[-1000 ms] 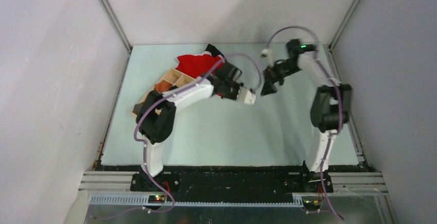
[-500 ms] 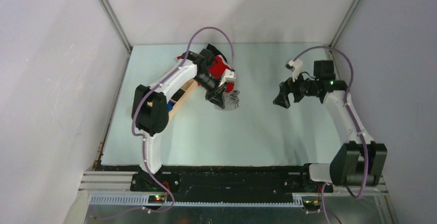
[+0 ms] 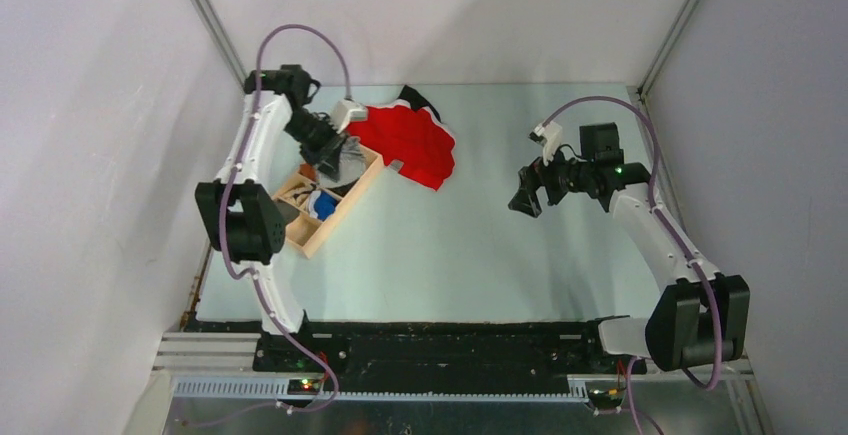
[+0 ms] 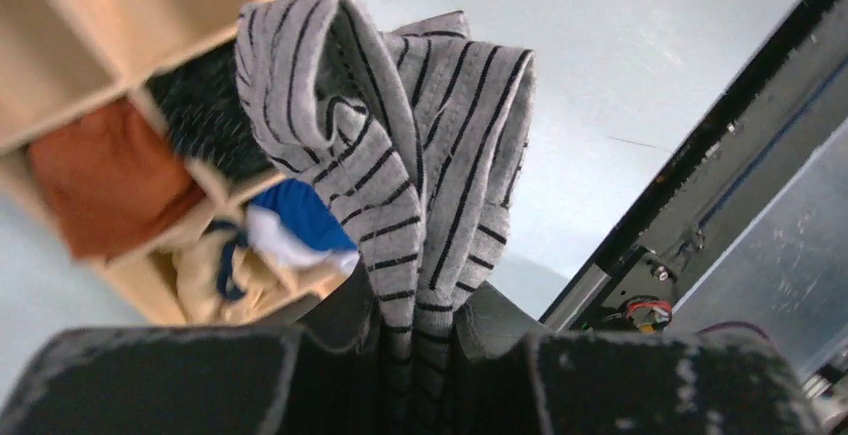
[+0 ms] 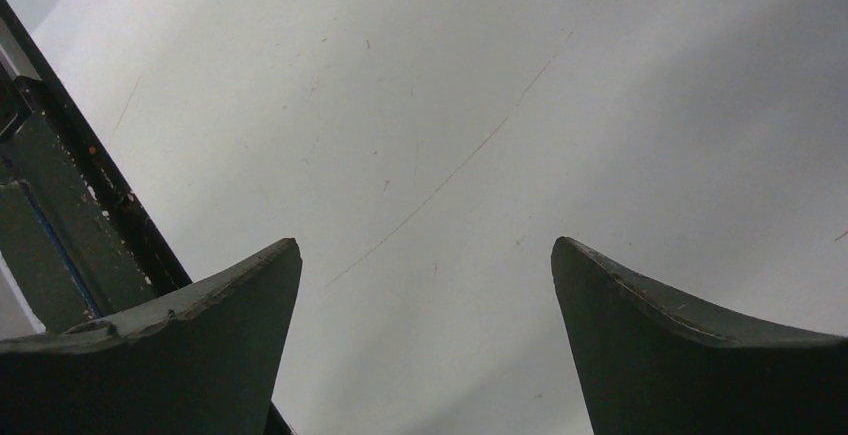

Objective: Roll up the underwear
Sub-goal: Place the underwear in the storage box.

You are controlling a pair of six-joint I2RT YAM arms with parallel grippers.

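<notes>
The grey-and-white striped underwear (image 4: 400, 165) hangs bunched from my left gripper (image 4: 425, 340), whose jaws are shut on its folds. In the top view my left gripper (image 3: 335, 155) holds the striped underwear (image 3: 347, 163) over the far end of the wooden divided box (image 3: 312, 235) at the table's left. My right gripper (image 3: 524, 201) is open and empty above bare table at the right; in its wrist view the right gripper (image 5: 425, 265) has both fingers spread with only table between them.
A bright red garment (image 3: 412, 143) with dark trim lies at the back centre, beside the box. The box holds an orange cloth (image 4: 110, 190), a dark striped cloth (image 4: 205, 115), a blue-and-white piece (image 4: 295, 220) and a tan piece (image 4: 215, 275). Grey walls enclose the table.
My left gripper has swung left from the table's middle to above the box, carrying the striped underwear. My right gripper has shifted slightly toward the front and stays open.
</notes>
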